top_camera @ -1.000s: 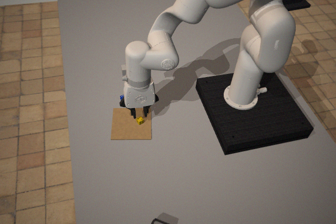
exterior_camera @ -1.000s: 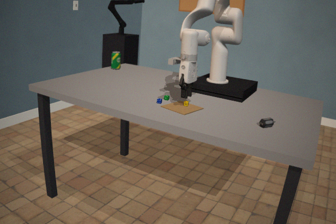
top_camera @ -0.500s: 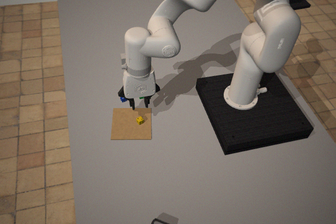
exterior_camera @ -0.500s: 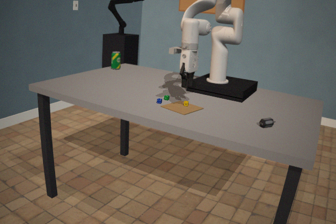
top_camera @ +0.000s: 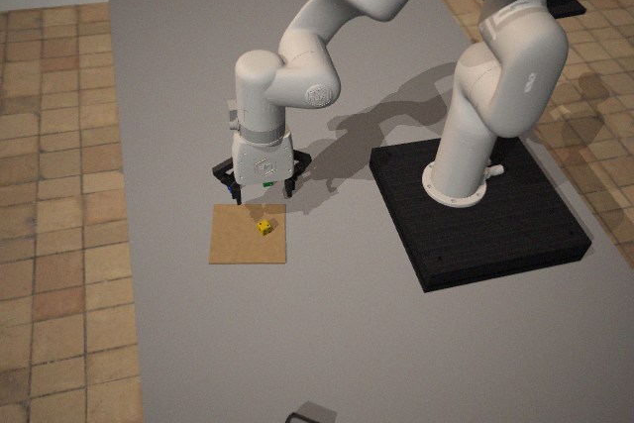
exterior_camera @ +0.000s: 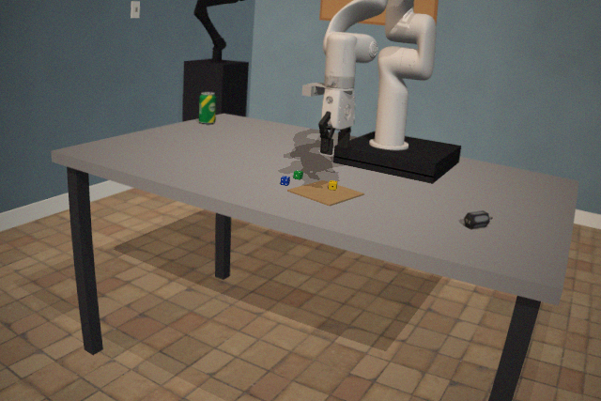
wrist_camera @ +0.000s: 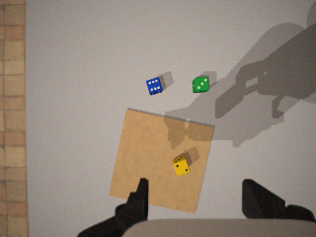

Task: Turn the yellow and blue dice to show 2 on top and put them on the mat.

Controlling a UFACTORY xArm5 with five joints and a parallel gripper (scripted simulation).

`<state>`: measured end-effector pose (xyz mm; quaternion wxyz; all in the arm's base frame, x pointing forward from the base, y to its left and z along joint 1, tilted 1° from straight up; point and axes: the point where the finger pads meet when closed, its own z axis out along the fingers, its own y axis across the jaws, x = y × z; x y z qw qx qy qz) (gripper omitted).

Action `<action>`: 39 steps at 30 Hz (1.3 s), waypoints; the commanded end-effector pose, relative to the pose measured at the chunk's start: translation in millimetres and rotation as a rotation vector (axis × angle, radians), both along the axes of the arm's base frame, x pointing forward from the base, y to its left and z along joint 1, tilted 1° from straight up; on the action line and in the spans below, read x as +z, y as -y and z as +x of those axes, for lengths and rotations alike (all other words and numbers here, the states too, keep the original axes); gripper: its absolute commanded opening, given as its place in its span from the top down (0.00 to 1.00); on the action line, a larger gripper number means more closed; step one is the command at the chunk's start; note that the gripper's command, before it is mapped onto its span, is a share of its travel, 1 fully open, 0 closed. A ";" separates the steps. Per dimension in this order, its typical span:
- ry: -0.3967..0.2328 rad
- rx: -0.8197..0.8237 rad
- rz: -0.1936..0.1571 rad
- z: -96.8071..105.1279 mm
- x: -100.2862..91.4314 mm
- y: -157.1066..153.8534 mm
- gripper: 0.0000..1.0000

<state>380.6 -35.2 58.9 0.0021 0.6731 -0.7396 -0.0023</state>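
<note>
Yellow die (wrist_camera: 181,166) flat on the tan mat (wrist_camera: 143,153), toward the mat's edge nearest the arm's base, fully inside its border, top face showing two dark pips in the wrist view. Blue die (wrist_camera: 154,86) off the mat on the grey table (exterior_camera: 193,154), just past the mat's far edge, six white pips on the face turned to the wrist camera. Green die (wrist_camera: 200,84) beside it, also off the mat, the two apart from each other and not touching, three pale pips visible. In the exterior view, blue die (exterior_camera: 285,180) and green die (exterior_camera: 298,175) close together at the mat's left corner, yellow die (exterior_camera: 332,185) alone on the board. Gripper (top_camera: 262,191) raised above the table near the mat's far edge, jaws spread fully wide, nothing between them, nothing touched; black fingers framing the mat's near edge in the wrist view, well clear of the yellow die. White arm bent over from a black base plate (top_camera: 563,249) set on the table to the right of the mat. Farther out, a green and yellow can (exterior_camera: 207,107) at the table's far left corner, a small dark cylindrical part (exterior_camera: 476,219) toward the right end, and a black arm on a black pedestal (exterior_camera: 213,85) behind the table against the blue wall.
</note>
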 end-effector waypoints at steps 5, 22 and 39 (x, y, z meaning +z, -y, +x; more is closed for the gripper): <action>0.004 0.000 0.000 1.3 1.2 0.1 0.00; 0.004 -0.336 -0.002 6.8 -0.2 13.6 0.00; 0.004 -0.831 -0.003 13.9 -2.4 34.1 0.00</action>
